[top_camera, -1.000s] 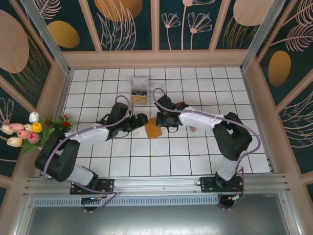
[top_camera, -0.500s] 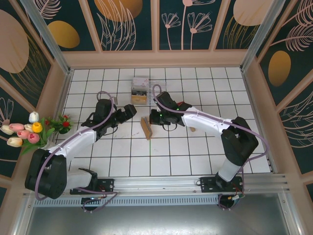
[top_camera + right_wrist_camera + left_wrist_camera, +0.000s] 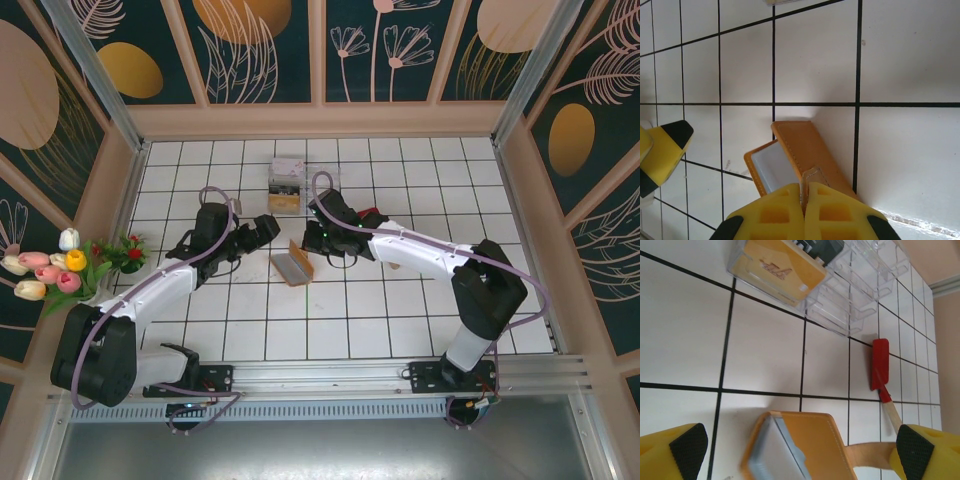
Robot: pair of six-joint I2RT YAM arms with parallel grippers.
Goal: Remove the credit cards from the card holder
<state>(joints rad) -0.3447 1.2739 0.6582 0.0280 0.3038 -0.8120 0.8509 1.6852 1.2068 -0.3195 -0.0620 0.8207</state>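
From the top external view, I have the card holder [image 3: 294,266] held up above the white tiled floor [image 3: 400,320], tilted and partly open, between my two arms. The right gripper [image 3: 310,250] sits at the holder's far right edge, fingers pressed together on it. The left gripper [image 3: 264,231] hangs just to the far left of the holder, apart from it, jaws spread. A clear plastic box [image 3: 287,182] stands well beyond the holder, against the far tiles.

On the left wrist, the left gripper [image 3: 801,446] is spread wide and grasps nothing. One black pad shows at each lower corner, and the card holder [image 3: 827,440] lies low in the frame between them, untouched. A pale grey-blue sheet [image 3: 774,452] shows inside its fold; I cannot tell whether that is a credit card or the inner panel. A red spatula [image 3: 880,365] lies beyond the holder to the right, and the clear plastic box [image 3: 850,295] further beyond.

On the right wrist, the right gripper [image 3: 804,202] is clenched on the small tan tab [image 3: 811,176] of the card holder [image 3: 800,142].
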